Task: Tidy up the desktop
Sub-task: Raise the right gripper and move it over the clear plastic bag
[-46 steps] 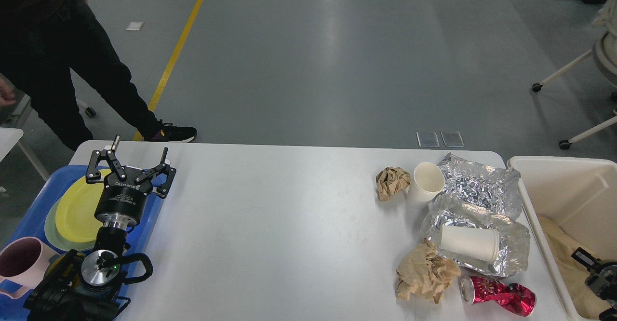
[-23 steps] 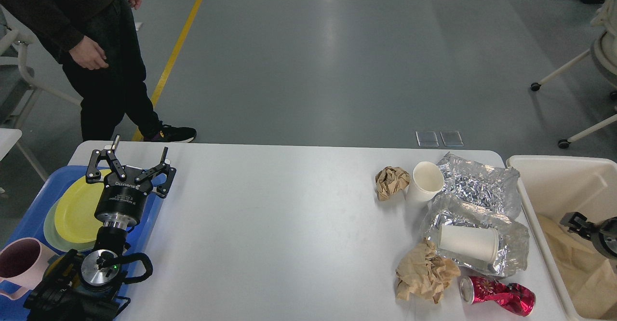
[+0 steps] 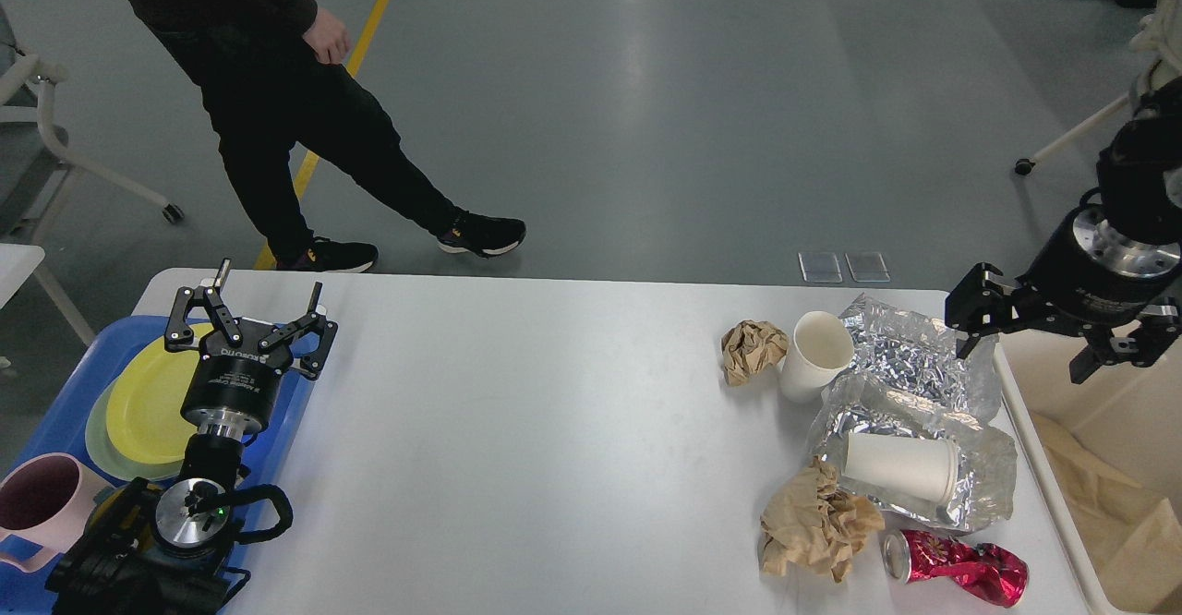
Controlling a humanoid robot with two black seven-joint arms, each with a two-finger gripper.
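While rubbish sits uncleared on the right side, both arms are empty.
desktop (image 3: 554,430): white tabletop filling the lower view; left and middle bare, litter bunched at its right end.
bin (image 3: 1062,495): cream plastic, just off the right edge of the desktop, brown paper already inside.
tray (image 3: 55,421): blue, at the left end; holds a yellow plate (image 3: 148,403) and a pink mug (image 3: 42,504).
person (image 3: 277,89): in black, walking past the far left corner, apart from the table.
foil sheets (image 3: 914,384): two crumpled pieces, overlapping, next to the bin.
left gripper (image 3: 261,311): over the tray's right rim, fingers spread wide, holding nothing.
right gripper (image 3: 1053,343): raised over the bin's far-left corner beside the foil, fingers apart, empty.
large paper wad (image 3: 813,523): brown, touching the foil's near edge.
lying paper cup (image 3: 898,467): on its side on the foil.
upright paper cup (image 3: 817,352): tilted, against the foil.
can (image 3: 956,567): red, crushed, near the front edge.
small paper wad (image 3: 750,347): beside the upright cup.
risk: foil is springy, so a pinch may drag the lying cup along or roll it off; the can could get nudged over the front edge; the thin cup could crush or slip out of a wide grip.
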